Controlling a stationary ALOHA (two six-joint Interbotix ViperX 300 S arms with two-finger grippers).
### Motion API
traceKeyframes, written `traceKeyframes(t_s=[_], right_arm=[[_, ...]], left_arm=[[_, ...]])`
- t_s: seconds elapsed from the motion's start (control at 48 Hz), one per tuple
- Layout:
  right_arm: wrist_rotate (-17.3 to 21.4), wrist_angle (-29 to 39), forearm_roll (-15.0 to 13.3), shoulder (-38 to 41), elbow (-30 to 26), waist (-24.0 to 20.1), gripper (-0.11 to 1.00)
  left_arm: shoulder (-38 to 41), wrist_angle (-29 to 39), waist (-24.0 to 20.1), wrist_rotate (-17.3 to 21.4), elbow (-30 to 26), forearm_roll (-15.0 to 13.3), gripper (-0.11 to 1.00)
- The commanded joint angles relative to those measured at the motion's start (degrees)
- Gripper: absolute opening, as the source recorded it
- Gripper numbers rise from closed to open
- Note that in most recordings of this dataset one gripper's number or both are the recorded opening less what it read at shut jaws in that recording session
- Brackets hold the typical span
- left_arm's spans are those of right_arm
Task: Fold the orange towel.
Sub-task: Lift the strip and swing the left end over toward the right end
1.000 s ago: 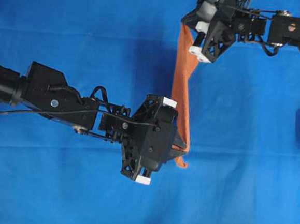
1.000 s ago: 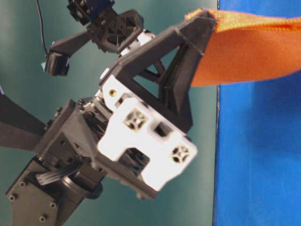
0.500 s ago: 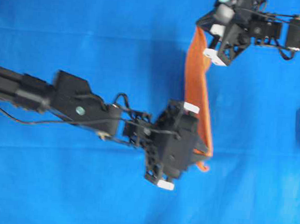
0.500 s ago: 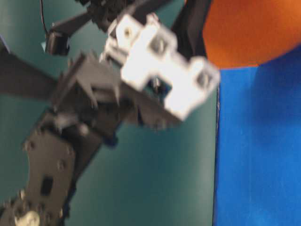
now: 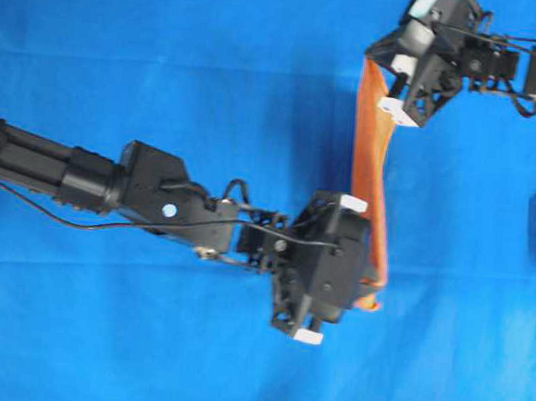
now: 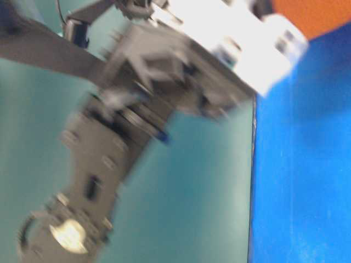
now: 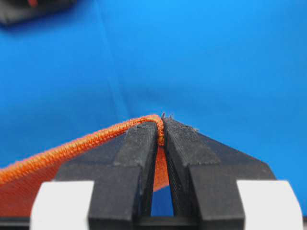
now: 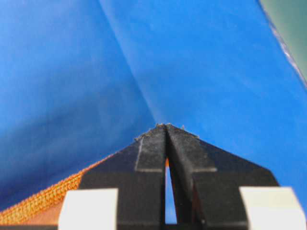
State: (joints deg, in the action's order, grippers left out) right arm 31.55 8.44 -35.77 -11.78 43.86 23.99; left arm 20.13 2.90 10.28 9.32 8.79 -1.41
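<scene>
Both pincers, left [image 7: 162, 128] and right [image 8: 166, 128], pinch the orange towel [image 5: 371, 171].

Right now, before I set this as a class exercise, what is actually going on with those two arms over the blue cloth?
Two robot arms hold a bright orange fuzzy microfibre towel up off the blue cloth backdrop. The left gripper is shut on one hemmed corner, and the right gripper is shut on another at the far end. The towel hangs stretched between them as a narrow band seen from overhead. It is not yet laid down or folded.
</scene>
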Motion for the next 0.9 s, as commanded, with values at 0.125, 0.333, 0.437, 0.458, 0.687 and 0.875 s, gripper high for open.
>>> traceKeyframes(t_s=[0.125, 0.333, 0.437, 0.458, 0.687, 0.875], right_arm=[[-0.4, -3.8, -0.4, 7.6, -7.1, 0.6, 0.0], [-0.4, -5.8, -1.4, 13.2, -10.7, -0.3, 0.0], [-0.4, -7.2, -1.9, 14.4, -11.0, -0.3, 0.0], [-0.4, -7.6, -2.0, 14.6, -11.0, -0.3, 0.0], [-0.4, -8.5, -2.3, 15.4, -10.9, -0.4, 0.0], [-0.4, -10.0, -3.0, 15.4, -10.7, -0.5, 0.0]], left_arm=[[-6.6, -3.8, 3.3, -3.4, 8.9, -0.3, 0.04], [-9.6, -11.3, 3.6, -9.2, 18.6, -0.3, 0.04], [-9.6, -14.7, 3.6, -10.2, 21.2, -0.3, 0.04], [-9.6, -15.1, 3.7, -10.3, 21.4, -0.3, 0.04], [-8.2, -16.8, 3.0, -10.3, 21.9, -0.3, 0.04], [-8.2, -16.9, 2.2, -10.3, 21.8, -0.3, 0.05]])
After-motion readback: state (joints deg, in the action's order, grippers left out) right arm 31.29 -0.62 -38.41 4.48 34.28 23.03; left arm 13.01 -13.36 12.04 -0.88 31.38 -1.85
